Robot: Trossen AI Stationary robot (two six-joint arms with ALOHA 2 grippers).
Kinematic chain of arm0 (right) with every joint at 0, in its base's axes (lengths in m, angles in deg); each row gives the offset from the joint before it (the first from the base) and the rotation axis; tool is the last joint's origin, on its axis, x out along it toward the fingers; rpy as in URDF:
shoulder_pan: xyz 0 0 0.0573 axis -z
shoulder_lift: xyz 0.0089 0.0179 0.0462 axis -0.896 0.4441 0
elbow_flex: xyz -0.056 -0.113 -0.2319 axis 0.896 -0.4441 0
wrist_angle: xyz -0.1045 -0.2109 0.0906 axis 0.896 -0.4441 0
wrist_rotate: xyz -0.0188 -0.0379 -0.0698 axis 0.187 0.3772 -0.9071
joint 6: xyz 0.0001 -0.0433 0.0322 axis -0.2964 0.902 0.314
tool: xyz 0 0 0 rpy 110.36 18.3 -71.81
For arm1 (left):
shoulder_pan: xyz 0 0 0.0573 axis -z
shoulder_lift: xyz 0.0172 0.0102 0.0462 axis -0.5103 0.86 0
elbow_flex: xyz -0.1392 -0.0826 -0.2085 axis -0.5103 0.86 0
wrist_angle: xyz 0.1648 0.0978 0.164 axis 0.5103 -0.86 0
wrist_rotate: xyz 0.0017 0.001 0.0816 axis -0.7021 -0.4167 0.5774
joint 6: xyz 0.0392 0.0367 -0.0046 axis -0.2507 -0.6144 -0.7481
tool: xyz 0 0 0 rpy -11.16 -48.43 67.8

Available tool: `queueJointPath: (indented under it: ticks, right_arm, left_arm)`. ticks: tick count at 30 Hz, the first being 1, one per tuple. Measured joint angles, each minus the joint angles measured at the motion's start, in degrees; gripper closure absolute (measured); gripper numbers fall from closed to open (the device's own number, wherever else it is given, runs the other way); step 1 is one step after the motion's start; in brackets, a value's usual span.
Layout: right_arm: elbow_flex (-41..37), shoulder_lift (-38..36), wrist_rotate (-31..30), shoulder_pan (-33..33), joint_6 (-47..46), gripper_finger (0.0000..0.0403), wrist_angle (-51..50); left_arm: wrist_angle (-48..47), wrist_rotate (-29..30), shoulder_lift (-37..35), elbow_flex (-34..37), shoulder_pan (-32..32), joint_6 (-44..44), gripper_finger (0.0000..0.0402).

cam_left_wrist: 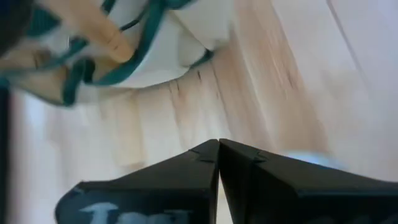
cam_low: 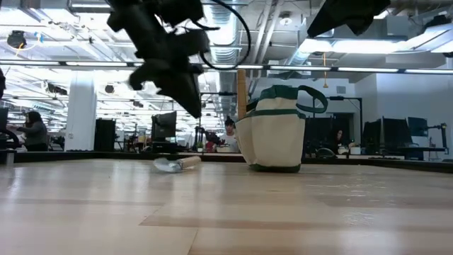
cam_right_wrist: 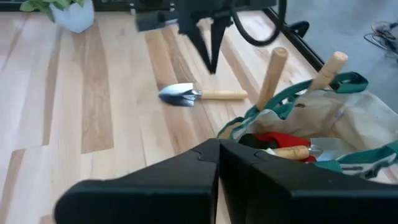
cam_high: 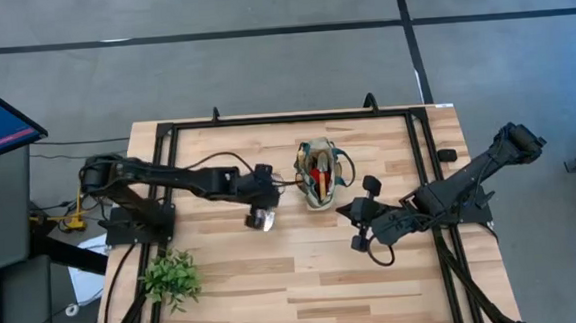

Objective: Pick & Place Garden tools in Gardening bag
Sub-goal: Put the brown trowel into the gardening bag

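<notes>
**Both tools shut and empty beside the bag**

The left tool (cam_high: 262, 205) hung above the worktop (cam_high: 305, 281) with its fingers pressed together and nothing between them — the left wrist view showed the two dark tips meeting in a point over bare wood. It sat just left of the gardening bag (cam_high: 319, 175), over a small silver-headed trowel (cam_high: 261, 220) that lay flat on the planks; in the low view the tool (cam_low: 190, 99) was clearly off the surface, apart from the trowel (cam_low: 177, 163) beneath it.

The right tool (cam_high: 356, 209) was likewise closed on nothing, poised to the right of the bag and slightly nearer the worktop's front edge. Its wrist view looked across the bag (cam_right_wrist: 323, 134) toward the trowel (cam_right_wrist: 200, 95) lying beyond, silver blade pointing away from the bag, light wooden handle toward it.

The bag stood upright near the far middle of the worktop, beige with green trim. Inside it — two wooden handles (cam_right_wrist: 272, 76) stuck up at a slant, and a red-and-black tool (cam_right_wrist: 277, 140) lay among them.

A leafy green plant (cam_high: 171, 278) sat at the near left corner, well apart from the rest.
</notes>
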Motion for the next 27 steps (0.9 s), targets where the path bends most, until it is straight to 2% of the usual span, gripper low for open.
queueJointPath:
  ticks: [3, 5, 9, 12, 18, 27]
  right_arm:
    - [0.0, 0.0, 0.1, -0.4, 0.4, 0.0403, 0.0]
    - [0.0, 0.0, 0.1, -0.7, 0.4, 0.0403, 0.0]
    - [0.0, 0.0, 0.0, -1.2, 0.4, 0.0403, 0.1]
    - [0.0, 0.0, 0.0, -1.3, 0.4, 0.0403, 0.4]
    - [0.0, 0.0, -0.1, -0.4, 0.3, 0.0403, 0.9]
    - [0.0, 0.0, 0.0, -0.1, 0.2, 0.0403, 1.1]
  left_arm:
    - [-0.3, 0.5, -3.0, 2.2, 0.2, -16.8, 0.0399]
    - [0.1, 0.5, -3.9, 4.5, 0.3, -24.7, 0.0399]
    - [0.6, 0.6, -2.2, 9.1, 0.3, -30.7, 0.0399]
    - [4.4, 2.6, -0.4, 12.1, 0.3, -37.6, 0.0399]
    - [10.0, 6.2, 2.3, 13.5, 0.3, -47.4, 0.0394]
    - [12.3, 11.0, 2.8, 13.5, -2.7, -59.1, 0.0327]
